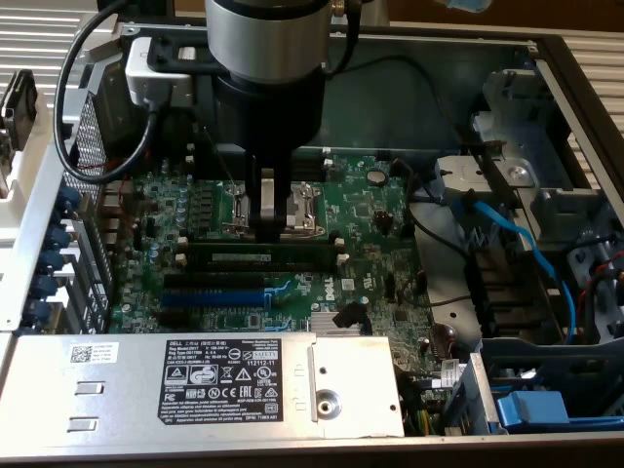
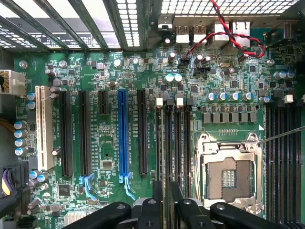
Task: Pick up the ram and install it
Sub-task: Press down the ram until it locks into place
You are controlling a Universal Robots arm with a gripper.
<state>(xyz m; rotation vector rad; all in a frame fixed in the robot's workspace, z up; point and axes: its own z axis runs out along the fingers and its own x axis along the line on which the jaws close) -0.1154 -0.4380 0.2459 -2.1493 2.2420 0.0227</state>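
Note:
The ram (image 1: 263,256) is a thin green stick with a pale label. It stands on edge in one of the black memory slots (image 1: 263,268) in the middle of the green motherboard (image 1: 370,205). My gripper (image 1: 269,222) hangs straight down just above it, beside the CPU socket (image 1: 297,210). In the wrist view the ram (image 2: 167,143) runs edge-on down a slot. The black fingertips (image 2: 157,200) of my gripper (image 2: 165,196) stand on either side of its line, and a small gap shows between them. The gripper looks open and holds nothing.
A blue expansion slot (image 1: 210,295) (image 2: 123,133) lies beside the memory slots. The silver power supply box (image 1: 195,380) borders the board at the front. A blue cable (image 1: 526,244) and drive bays sit at the exterior view's right. Red and black wires (image 2: 224,33) cross near the rear ports.

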